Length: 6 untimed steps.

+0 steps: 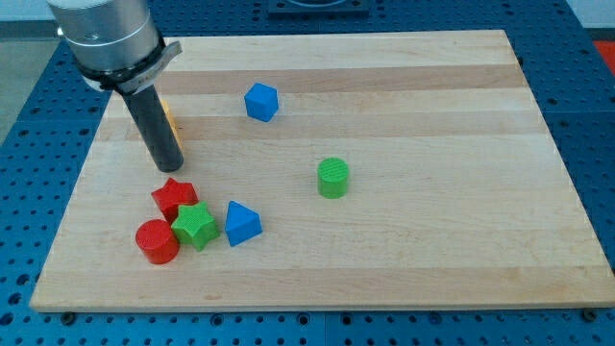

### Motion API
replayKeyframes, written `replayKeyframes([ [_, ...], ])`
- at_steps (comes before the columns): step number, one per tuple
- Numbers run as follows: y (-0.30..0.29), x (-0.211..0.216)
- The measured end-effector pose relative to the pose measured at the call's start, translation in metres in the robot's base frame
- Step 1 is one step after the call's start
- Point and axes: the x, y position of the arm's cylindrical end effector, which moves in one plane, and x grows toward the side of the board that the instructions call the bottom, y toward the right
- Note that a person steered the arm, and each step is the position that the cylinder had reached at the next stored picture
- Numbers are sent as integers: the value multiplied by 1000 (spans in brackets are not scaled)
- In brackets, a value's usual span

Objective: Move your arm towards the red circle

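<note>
My tip [167, 165] touches the worktop [432, 106], no hand on this rod, so nothing is grasped. It sits just above the red star [174, 196], apart from it. Red circle [157, 240]: short red cylinder, flat round top, upright, just below-left of the red star and touching the green star [196, 226]. Blue triangle block [241, 223] sits right of the red star, just beside the green star. Blue cube-like block [260, 102] and green cylinder [333, 178] lie well right of the red star. Yellow block [167, 117] half hidden behind the rod, shape unclear. No containers.
</note>
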Motion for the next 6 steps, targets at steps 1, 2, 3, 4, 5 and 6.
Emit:
replayKeyframes([
  [1, -2, -11],
  [2, -5, -7],
  [3, -19, 31],
  [4, -45, 70],
  [5, -49, 120],
  [6, -31, 151],
])
